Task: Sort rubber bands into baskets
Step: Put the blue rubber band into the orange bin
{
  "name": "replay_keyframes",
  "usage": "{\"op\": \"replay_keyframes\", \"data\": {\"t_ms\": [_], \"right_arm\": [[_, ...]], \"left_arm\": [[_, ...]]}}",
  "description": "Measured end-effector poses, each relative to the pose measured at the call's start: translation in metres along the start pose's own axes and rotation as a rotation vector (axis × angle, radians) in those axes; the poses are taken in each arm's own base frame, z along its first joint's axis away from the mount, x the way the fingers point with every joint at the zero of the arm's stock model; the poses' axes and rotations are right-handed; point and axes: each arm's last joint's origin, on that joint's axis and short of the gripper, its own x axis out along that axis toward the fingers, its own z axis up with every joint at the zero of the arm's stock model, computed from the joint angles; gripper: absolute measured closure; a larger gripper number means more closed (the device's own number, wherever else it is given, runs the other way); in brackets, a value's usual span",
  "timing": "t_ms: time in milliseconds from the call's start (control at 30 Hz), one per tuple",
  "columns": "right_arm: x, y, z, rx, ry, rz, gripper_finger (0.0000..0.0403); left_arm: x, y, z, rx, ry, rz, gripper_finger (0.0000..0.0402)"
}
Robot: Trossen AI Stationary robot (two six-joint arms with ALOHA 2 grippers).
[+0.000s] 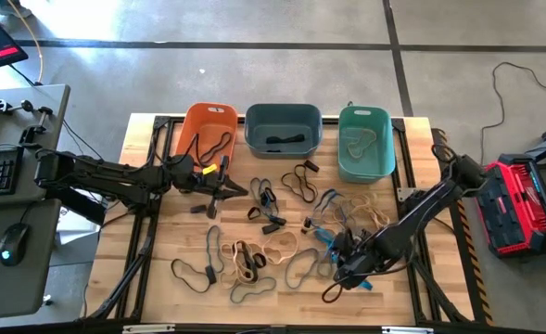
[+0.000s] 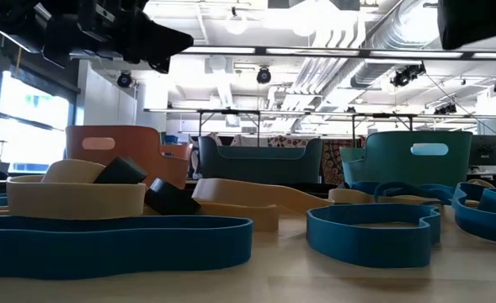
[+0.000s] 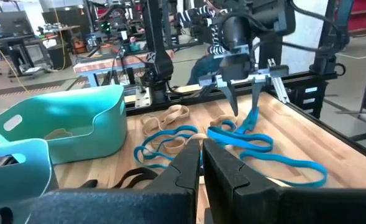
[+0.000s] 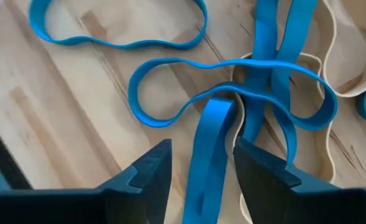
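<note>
Wooden table (image 1: 161, 250) strewn with rubber bands (image 1: 254, 255); baskets (image 1: 283, 128) line far edge. Right wrist view shows right gripper (image 4: 201, 165) fingers apart, blue band (image 4: 210, 137) between. Left gripper (image 1: 219, 190) fingers together near orange basket (image 1: 206, 130).

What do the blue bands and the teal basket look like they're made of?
Flat blue elastic bands: probably rubber, matte; they flop into wavy loops on the wooden table. Rounded teal-green basket: likely moulded plastic, smooth with a slight sheen, rigid walls and a cut-out handle.
</note>
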Motion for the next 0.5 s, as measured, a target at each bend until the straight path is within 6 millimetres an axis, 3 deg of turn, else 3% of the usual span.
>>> {"op": "replay_keyframes", "data": {"t_ms": [267, 500], "right_arm": [[0.023, -0.001, 0.005, 0.016, 0.075, -0.061, 0.0237], [0.026, -0.004, 0.012, 0.010, 0.047, -0.082, 0.0240]], "left_arm": [[0.000, 0.001, 0.000, 0.001, 0.006, 0.037, 0.0392], [0.000, 0.002, 0.000, 0.002, 0.010, 0.062, 0.0392]]}}
